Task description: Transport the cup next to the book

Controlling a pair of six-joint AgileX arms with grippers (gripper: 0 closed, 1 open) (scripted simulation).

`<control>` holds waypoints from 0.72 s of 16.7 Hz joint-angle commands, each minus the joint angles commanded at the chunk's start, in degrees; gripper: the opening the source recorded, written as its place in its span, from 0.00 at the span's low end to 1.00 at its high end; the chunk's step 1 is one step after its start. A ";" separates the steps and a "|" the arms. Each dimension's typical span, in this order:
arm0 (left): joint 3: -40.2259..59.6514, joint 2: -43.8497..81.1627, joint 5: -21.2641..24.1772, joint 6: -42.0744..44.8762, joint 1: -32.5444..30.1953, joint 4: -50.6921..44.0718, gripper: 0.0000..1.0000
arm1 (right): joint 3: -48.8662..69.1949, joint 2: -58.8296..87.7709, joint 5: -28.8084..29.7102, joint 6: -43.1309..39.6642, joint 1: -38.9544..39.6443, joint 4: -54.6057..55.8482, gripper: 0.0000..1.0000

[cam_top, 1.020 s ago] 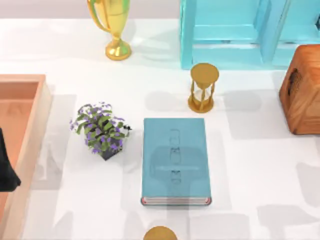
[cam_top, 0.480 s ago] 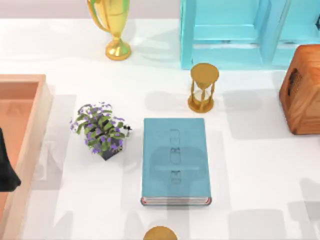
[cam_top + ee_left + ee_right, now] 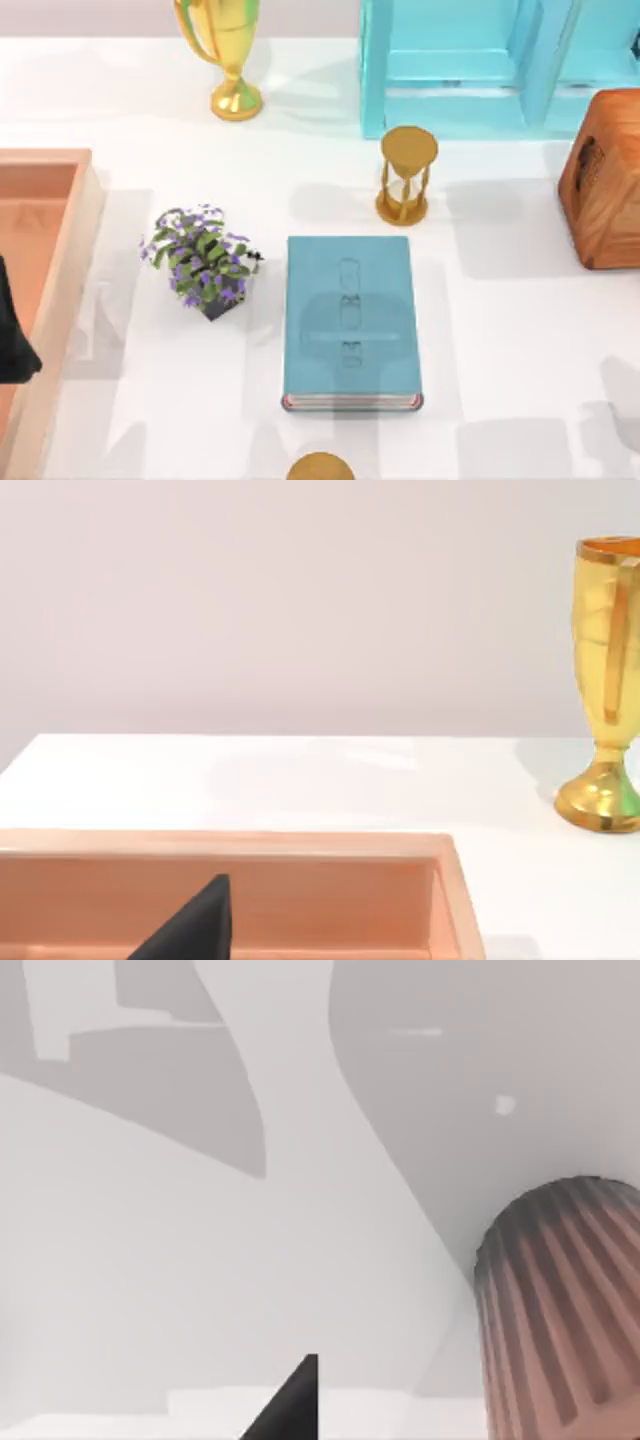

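One cup (image 3: 320, 466) below book (image 3: 350, 318), apart

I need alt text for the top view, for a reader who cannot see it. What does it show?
A large teal-blue hardcover book lies flat mid-table, with a small copper-brown metallic cup just below it at the picture's bottom edge. A purple-flowered potted plant stands left of the book, a golden hourglass above it.
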 joint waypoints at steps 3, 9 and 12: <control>0.00 0.00 0.00 0.00 0.00 0.00 1.00 | 0.00 0.00 0.00 0.00 0.00 0.00 0.32; 0.00 0.00 0.00 0.00 0.00 0.00 1.00 | 0.00 0.00 0.00 0.00 0.00 0.00 0.00; 0.00 0.00 0.00 0.00 0.00 0.00 1.00 | 0.00 0.00 0.00 0.00 0.00 0.00 0.00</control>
